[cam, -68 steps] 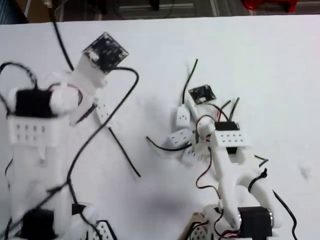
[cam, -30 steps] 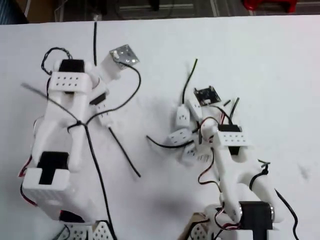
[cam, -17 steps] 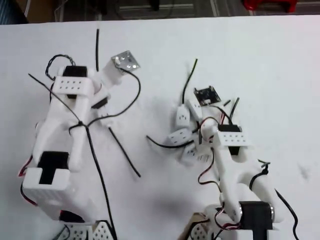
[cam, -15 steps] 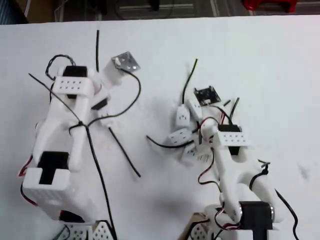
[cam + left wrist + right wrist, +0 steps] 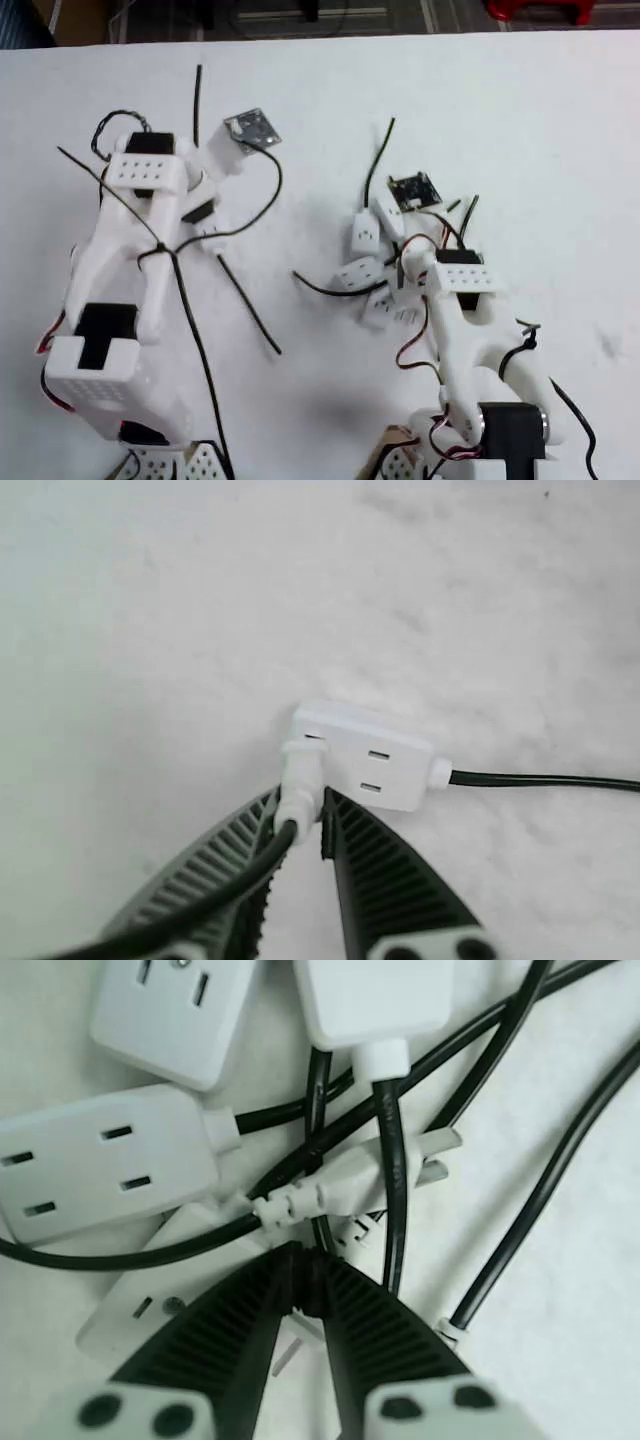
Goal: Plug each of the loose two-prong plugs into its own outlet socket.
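The left gripper has its jaws clamped on a white plug. The plug's front end meets the slotted top face of a white outlet socket; whether the prongs are fully seated is hard to tell. That socket lies flat on the white table, and its black cord leads away from the far end. The right gripper has its jaws together, the tips just beside the ribbed collar of a loose plug with bare prongs. This plug lies among crossed black cables, with several spare sockets close around. From above, the left arm and the right arm stand well apart.
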Robot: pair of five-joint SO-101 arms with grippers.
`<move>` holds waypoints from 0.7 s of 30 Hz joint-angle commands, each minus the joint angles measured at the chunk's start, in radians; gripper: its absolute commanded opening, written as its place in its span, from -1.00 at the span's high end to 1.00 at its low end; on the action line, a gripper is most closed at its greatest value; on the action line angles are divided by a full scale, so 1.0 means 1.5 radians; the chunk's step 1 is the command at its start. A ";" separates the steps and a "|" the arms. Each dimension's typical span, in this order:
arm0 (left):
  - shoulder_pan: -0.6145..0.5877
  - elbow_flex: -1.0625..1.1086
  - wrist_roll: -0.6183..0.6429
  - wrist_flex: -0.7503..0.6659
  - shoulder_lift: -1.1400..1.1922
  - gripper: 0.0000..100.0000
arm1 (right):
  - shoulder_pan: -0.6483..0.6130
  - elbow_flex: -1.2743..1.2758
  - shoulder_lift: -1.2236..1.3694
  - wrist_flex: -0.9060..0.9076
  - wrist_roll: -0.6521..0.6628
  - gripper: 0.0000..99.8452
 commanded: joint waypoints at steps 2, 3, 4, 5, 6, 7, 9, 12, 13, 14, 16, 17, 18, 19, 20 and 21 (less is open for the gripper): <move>-0.002 0.051 -0.005 -0.076 -0.004 0.96 | 0.005 -0.008 0.008 -0.016 0.001 0.96; -0.002 0.065 -0.005 -0.089 -0.005 0.96 | 0.005 -0.008 0.008 -0.016 0.001 0.96; -0.002 0.076 -0.005 -0.098 -0.005 0.96 | 0.005 -0.008 0.008 -0.016 0.001 0.96; -0.002 0.084 -0.005 -0.102 -0.005 0.96 | 0.005 -0.008 0.008 -0.016 0.001 0.96; -0.002 0.087 -0.005 -0.105 -0.005 0.96 | 0.005 -0.008 0.008 -0.016 0.001 0.96; -0.002 0.089 -0.005 -0.106 -0.005 0.96 | 0.005 -0.008 0.008 -0.016 0.001 0.96; -0.002 0.089 -0.005 -0.106 -0.005 0.96 | 0.005 -0.008 0.008 -0.016 0.001 0.96; -0.002 0.087 -0.007 -0.102 -0.006 0.96 | 0.005 -0.008 0.008 -0.016 0.001 0.96; -0.002 0.087 -0.007 -0.101 -0.006 0.96 | 0.005 -0.008 0.008 -0.016 0.001 0.96; -0.002 0.087 -0.008 -0.101 -0.005 0.96 | 0.006 -0.008 0.008 -0.016 0.001 0.96; 0.001 0.092 -0.008 -0.104 -0.002 0.96 | 0.006 -0.008 0.008 -0.016 0.001 0.96; 0.005 0.097 -0.009 -0.105 -0.001 0.96 | 0.006 -0.008 0.008 -0.016 0.001 0.96; 0.008 0.100 -0.009 -0.106 0.004 0.96 | 0.006 -0.008 0.008 -0.016 0.001 0.96; 0.014 0.100 -0.010 -0.106 0.013 0.96 | 0.006 -0.008 0.008 -0.016 0.001 0.96; 0.017 0.100 -0.012 -0.106 0.024 0.96 | 0.006 -0.008 0.008 -0.016 0.001 0.96; 0.020 0.100 -0.020 -0.106 0.036 0.96 | 0.007 -0.008 0.008 -0.016 0.001 0.96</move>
